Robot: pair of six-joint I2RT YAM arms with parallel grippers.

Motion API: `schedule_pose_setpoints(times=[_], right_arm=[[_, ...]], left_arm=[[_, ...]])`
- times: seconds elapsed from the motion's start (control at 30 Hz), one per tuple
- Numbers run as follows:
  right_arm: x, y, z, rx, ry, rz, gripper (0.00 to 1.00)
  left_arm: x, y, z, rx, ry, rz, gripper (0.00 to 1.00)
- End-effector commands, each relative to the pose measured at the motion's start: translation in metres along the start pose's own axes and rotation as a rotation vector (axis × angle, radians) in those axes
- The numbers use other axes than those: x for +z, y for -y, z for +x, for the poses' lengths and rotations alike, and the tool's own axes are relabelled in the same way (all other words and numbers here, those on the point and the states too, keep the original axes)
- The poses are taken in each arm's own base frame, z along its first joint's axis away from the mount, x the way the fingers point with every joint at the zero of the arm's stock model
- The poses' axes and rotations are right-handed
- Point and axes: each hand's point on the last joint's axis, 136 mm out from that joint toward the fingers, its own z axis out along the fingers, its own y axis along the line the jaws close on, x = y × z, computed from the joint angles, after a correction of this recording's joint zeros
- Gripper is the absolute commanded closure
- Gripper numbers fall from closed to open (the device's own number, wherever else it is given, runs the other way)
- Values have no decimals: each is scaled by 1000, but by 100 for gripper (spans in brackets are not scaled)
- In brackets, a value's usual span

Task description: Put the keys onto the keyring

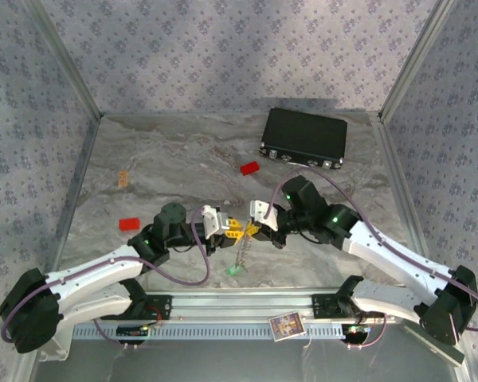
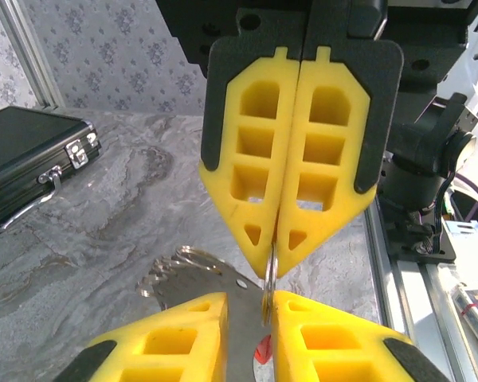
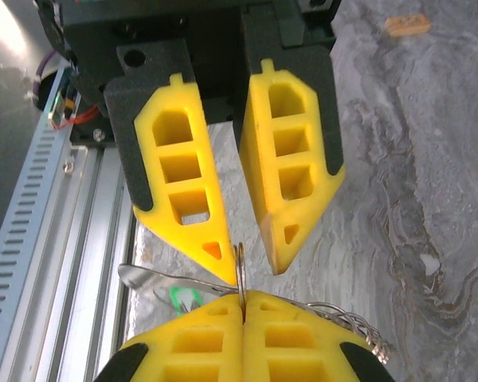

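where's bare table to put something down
Bare marble back left, from the tan piece across to the red block and black case. Crowded front centre, where the left pincer and right pincer meet at the keyring.

Both arms are reaching inward, meeting tip to tip; left gripper [image 3: 251, 269] standing slightly parted, right gripper [image 2: 271, 269] pinching the keyring [image 3: 240, 261].

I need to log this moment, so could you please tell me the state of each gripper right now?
Left gripper: open, jaws apart.
Right gripper: shut on the keyring, pinching its edge.
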Motion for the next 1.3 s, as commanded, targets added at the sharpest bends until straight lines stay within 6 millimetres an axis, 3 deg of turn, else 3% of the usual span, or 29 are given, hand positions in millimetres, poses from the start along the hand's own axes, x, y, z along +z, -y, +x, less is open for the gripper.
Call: schedule_pose_setpoints(times=[0.0, 0.2, 0.23, 0.3, 0.37, 0.7, 1.1, 1.27], right_arm=[[-4, -1, -2, -52, -51, 1, 100], [-2, 1, -9, -68, -33, 4, 100], [-2, 3, -9, -63, -27, 21, 96], [-4, 9, -3, -41, -19, 67, 74], [-5, 14, 3, -22, -9, 105, 70], [6, 12, 20, 83, 44, 144, 70], [15, 17, 13, 96, 124, 163, 68], [10, 23, 8, 93, 178, 218, 60]], left_arm=[[-1, 1, -16, 39, 24, 10, 81], [0, 3, -14, 40, 19, 24, 96], [0, 3, -14, 40, 19, 25, 98], [0, 3, -14, 42, 24, 24, 100], [-1, 2, -15, 38, 39, 14, 100], [-2, -9, -29, -47, 192, -45, 100], [-8, -10, -38, -68, 272, -60, 100], [-11, -11, -42, -64, 288, -73, 100]])
